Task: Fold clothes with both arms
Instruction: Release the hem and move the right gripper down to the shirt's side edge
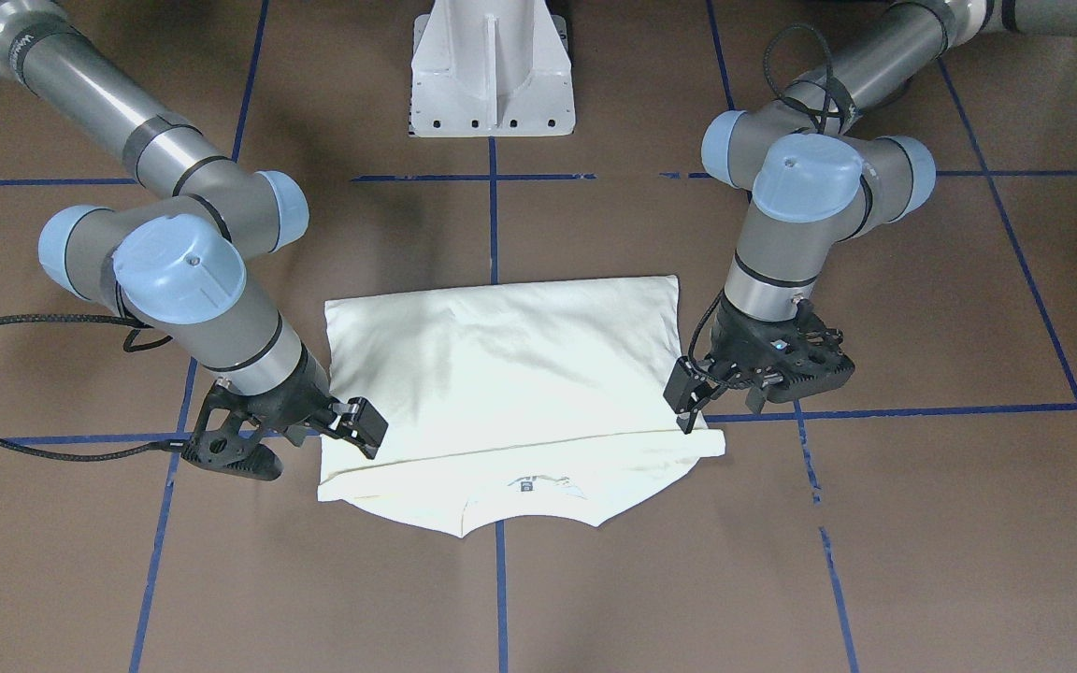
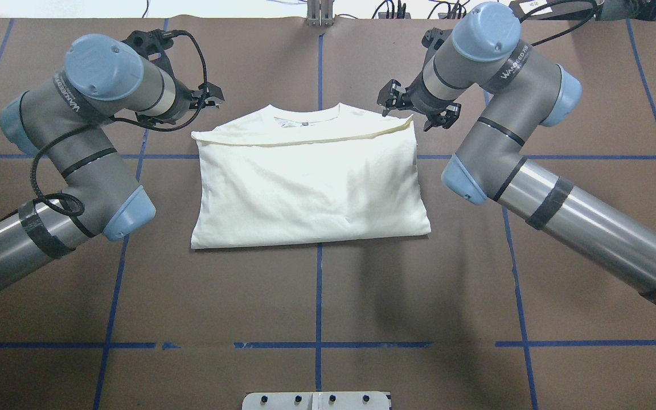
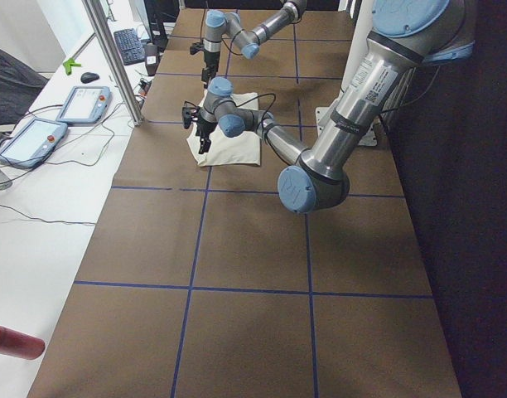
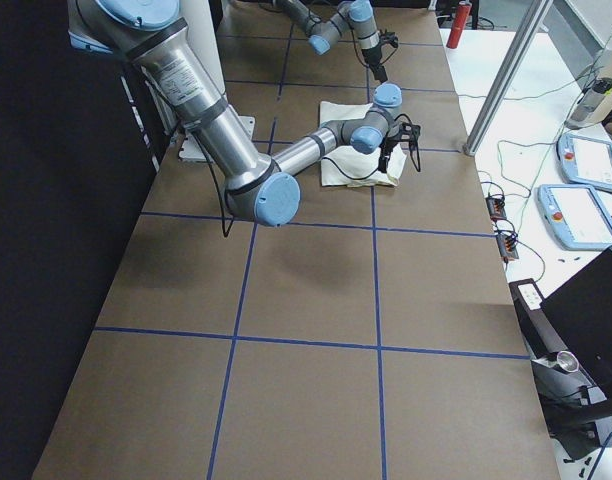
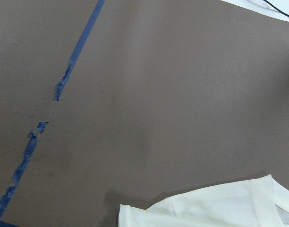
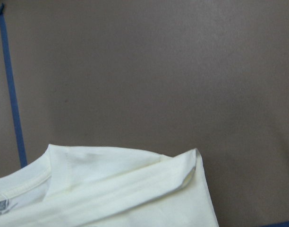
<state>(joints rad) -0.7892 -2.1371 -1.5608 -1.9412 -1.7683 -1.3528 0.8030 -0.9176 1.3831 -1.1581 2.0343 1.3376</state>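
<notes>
Cream cotton shirt (image 2: 305, 188) lies flat at mid-table on brown paper (image 2: 316, 296) ruled with blue tape lines (image 2: 116, 285). It is folded once: the lower hem (image 2: 305, 141) is laid up over the body and ends just short of the collar (image 2: 305, 118). The collar points away from the robot, toward the far side. The shirt's long axis runs side to side, crosswise to the centre tape line, which meets it near the middle. The hem edge is slightly slanted, lying farther out on the robot's right.

Left claw (image 1: 691, 402) is at the left end of the hem edge, tip angled down at the cloth. It sits clear above, not touching. Right claw (image 1: 363, 432) is at the opposite end of the same edge, likewise raised. The gap between the fingers is wide on either claw, with no grip on the cloth. Each wrist camera looks down on a shirt corner lying on the paper.

Left arm (image 2: 77, 114) and right arm (image 2: 499, 114) reach in bent from either side. White base (image 1: 492, 75) stands on the centre line at the robot's edge.
</notes>
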